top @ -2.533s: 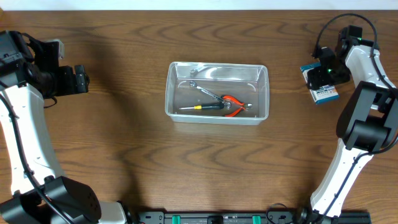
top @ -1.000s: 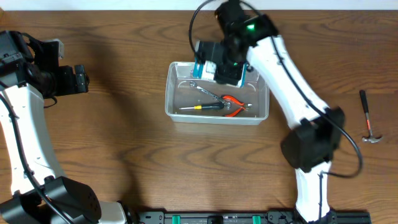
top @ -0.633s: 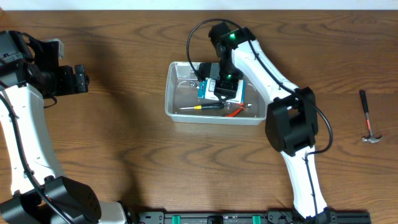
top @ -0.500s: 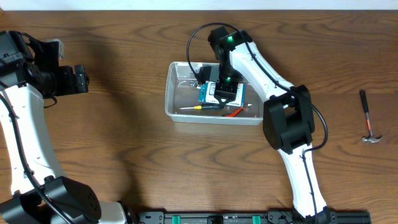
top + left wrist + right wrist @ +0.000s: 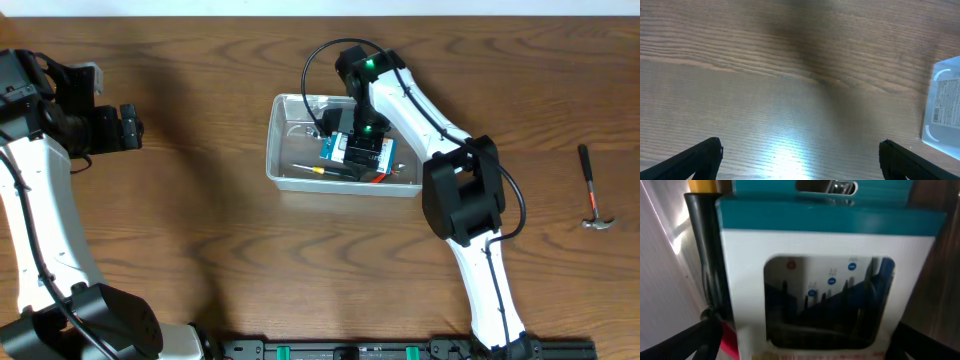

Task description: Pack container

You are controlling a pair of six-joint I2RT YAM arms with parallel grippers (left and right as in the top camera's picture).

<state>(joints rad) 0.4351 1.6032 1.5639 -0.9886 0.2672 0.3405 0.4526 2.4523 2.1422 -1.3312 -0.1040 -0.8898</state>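
The container (image 5: 290,183) is clear, smooth plastic, rectangular with rounded corners. It lies in the middle of the wood-grain surface (image 5: 200,230), with its long axis left to right in the overhead view. Inside it, a blue-and-white cardboard box (image 5: 830,280) lies under the right tool (image 5: 805,337), whose jaws are wide apart and hold nothing. The left tool (image 5: 800,155) is equally wide and empty.

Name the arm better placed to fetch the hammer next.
Right. The hammer lies far right on the table, nearer the right end effector over the container; the left end effector sits at the far left.
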